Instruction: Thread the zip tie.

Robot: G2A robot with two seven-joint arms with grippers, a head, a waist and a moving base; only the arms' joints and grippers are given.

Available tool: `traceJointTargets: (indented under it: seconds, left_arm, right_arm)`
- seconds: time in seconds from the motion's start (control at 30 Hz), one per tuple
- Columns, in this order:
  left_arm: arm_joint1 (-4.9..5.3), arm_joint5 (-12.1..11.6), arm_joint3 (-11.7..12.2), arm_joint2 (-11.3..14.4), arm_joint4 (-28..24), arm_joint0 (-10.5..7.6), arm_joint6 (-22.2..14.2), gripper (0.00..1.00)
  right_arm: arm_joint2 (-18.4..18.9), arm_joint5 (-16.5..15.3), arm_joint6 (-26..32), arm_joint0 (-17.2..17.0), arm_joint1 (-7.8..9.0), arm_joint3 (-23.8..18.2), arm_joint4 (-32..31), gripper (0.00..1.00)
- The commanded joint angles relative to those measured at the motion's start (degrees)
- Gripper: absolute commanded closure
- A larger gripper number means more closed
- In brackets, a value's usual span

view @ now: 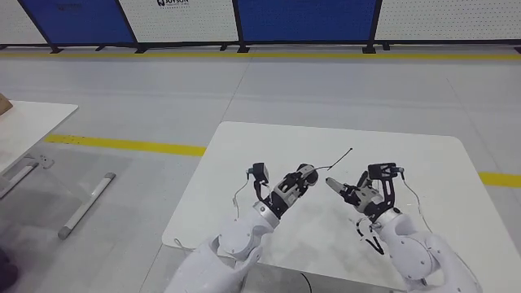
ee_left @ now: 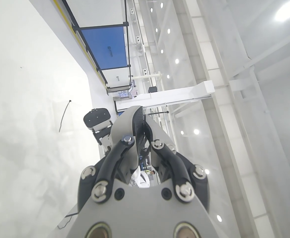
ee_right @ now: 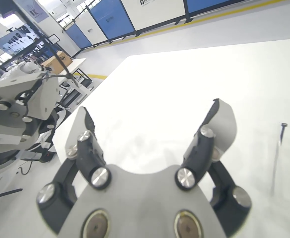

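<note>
Black zip tie (view: 334, 159) lies diagonally, head pointing far-right.

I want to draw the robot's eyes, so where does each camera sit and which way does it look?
Top view: above the arms, looking down at the white table; both arms show, ending in the left gripper and right gripper.
Left wrist view: on the left wrist, looking along its shut gripper, past the table toward the ceiling.
Right wrist view: on the right wrist, looking over its open gripper across the table.
Shared: all three show the zip tie lying on the table.
</note>
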Motion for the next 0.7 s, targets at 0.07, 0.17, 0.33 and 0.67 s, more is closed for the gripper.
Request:
traceJointTargets:
  seconds: [0.07,0.17,0.33,0.67]
  left_arm:
    - [-0.18,-0.16,0.35,0.54,1.12,-0.12,0.97,1.0]
    - [-0.32,-0.19,0.52,0.98,1.88,-0.21,1.45,1.0]
    - [-0.5,-0.07,0.5,1.5,2.94,-0.35,2.03,1.0]
    - [-0.87,0.26,1.39,2.45,4.09,-0.98,2.14,1.0]
  right_arm:
    - [-0.14,0.01,-0.8,-0.44,-0.11,-0.56,-0.38,0.53]
    - [-0.02,-0.29,-0.71,-0.76,-0.12,-0.9,-0.5,0.65]
    - [0.32,-1.37,0.15,-1.17,-0.09,-1.29,-0.17,0.69]
    - [0.79,-3.22,0.65,-1.95,-0.07,-2.66,0.27,0.65]
